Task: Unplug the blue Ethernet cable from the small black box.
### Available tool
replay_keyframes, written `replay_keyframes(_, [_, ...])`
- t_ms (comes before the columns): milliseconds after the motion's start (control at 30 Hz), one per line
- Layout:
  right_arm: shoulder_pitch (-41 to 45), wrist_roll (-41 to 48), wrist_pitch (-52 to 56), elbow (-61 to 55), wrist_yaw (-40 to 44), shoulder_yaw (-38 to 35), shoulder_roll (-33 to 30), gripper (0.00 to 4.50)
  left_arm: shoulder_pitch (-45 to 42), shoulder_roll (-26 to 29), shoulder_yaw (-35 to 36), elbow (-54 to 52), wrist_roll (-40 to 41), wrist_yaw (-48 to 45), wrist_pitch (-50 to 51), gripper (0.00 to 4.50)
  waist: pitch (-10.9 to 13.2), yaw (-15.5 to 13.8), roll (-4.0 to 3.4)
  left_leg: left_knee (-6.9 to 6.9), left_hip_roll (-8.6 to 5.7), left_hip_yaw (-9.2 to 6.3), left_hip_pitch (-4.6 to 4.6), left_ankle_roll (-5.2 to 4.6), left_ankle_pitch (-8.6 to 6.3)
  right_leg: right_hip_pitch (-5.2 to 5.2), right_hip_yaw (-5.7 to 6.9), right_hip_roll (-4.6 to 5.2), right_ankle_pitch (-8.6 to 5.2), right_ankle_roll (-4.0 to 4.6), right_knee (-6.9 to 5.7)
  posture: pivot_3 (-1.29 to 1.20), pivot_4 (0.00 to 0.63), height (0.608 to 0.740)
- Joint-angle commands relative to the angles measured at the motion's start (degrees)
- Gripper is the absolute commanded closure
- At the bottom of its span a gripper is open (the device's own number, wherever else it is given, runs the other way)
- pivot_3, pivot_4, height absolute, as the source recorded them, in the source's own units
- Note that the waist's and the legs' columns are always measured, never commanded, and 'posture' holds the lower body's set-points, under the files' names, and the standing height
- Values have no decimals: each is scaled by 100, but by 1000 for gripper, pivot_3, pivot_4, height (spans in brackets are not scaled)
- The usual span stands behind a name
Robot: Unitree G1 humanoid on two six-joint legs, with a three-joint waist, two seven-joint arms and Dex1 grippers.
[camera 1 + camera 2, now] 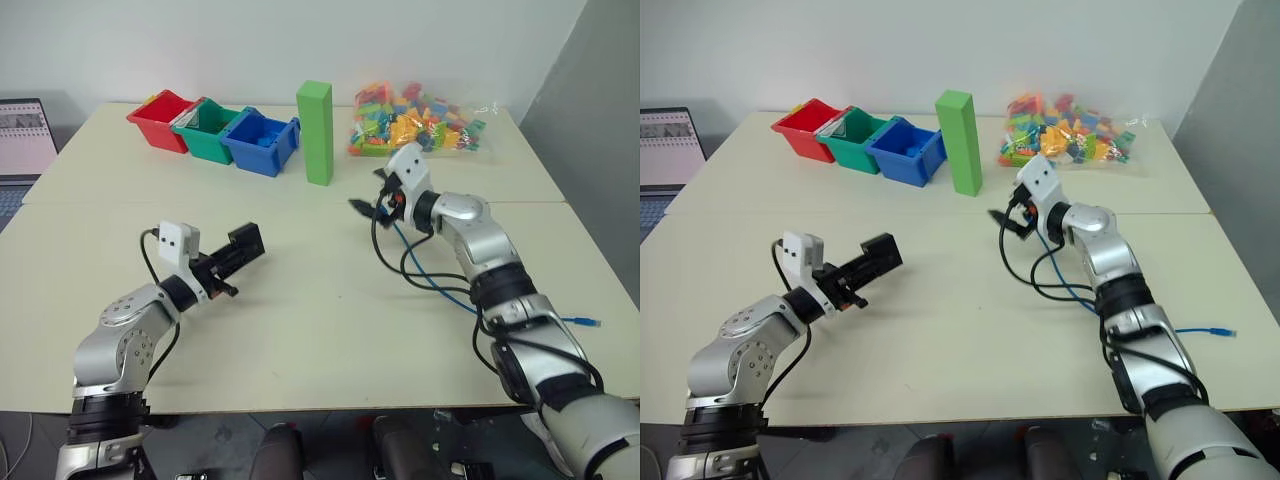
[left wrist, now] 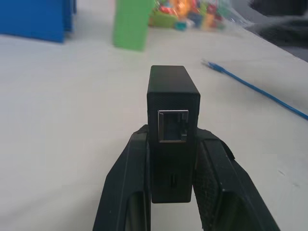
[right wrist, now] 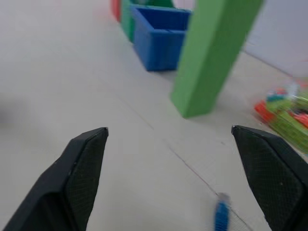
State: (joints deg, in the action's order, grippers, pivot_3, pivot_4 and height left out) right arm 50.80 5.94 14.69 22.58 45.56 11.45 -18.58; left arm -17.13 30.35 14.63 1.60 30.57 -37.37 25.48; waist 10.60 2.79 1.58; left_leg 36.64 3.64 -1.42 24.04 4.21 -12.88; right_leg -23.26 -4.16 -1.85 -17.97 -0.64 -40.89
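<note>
I am looking over a wide cream tabletop (image 1: 300, 330). At its far edge a tall green rectangular block (image 1: 316, 132) is standing upright, beside a blue plastic bin (image 1: 262, 142). My left gripper (image 2: 172, 192) is clamping the small matte-black box (image 2: 172, 122) between both fingers, its empty port facing the wrist camera. My right gripper (image 3: 168, 178) is hanging spread wide, gripping nothing. The thin bright-blue Ethernet cable (image 1: 440, 282) is lying loose on the table under my right arm, one plug end (image 2: 211, 66) free, well apart from the box.
</note>
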Motion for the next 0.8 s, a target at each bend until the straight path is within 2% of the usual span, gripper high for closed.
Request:
replay_keyframes(33, [-360, 267, 1058, -1995, 408, 273, -267, 299, -391, -174, 121, 677, -588, 426, -1081, 3702, 1, -9, -1, 1, -4, -3, 2, 0, 0, -1, 5, 0, 0, 0, -4, 0, 150, 740])
replay_keyframes(200, [-706, 554, 2171, -3303, 366, 442, -272, 299, -797, -321, -63, 1987, -1360, 744, -2332, 3702, -1, -19, 1, 10, -2, -6, -2, 0, 1, 2, 7, -4, 0, -1, -10, 0, 150, 740])
replay_keyframes(333, [-759, 588, 2549, -3544, 194, 487, -188, 299, -1016, -424, -145, 2731, -1660, 856, -2904, 3702, -1, -50, 2, 17, -6, -6, 1, -1, 0, 4, 8, -6, 1, -2, -9, 0, 150, 740])
replay_keyframes(433, [-742, 591, 2724, -3544, 52, 475, -108, 299, -1128, -509, -155, 3159, -1666, 777, -2976, 3702, -2, -66, 3, 19, -6, -6, 4, -1, 0, 4, 9, -6, 1, -2, -8, 0, 150, 740])
replay_keyframes(500, [-732, 569, 2784, -3537, -25, 463, -81, 250, -1131, -538, -133, 3389, -1634, 670, -3001, 2995, -2, -69, 3, 18, -6, -6, 4, -1, 0, 4, 10, -7, 1, -2, -8, 0, 150, 740])
replay_keyframes(533, [-726, 572, 2815, -3540, -60, 451, -71, 250, -1116, -554, -102, 3448, -1581, 609, -3003, 2936, -2, -69, 3, 19, -6, -6, 4, -1, 0, 4, 10, -7, 1, -2, -8, 0, 150, 740])
replay_keyframes(800, [-722, 629, 2897, -3587, -172, 433, -66, 250, -831, -512, 48, 3236, -1353, 361, -2828, 1127, -2, -60, 3, 18, -5, -5, 2, -1, 0, 4, 9, -8, 1, -2, -9, 0, 150, 740])
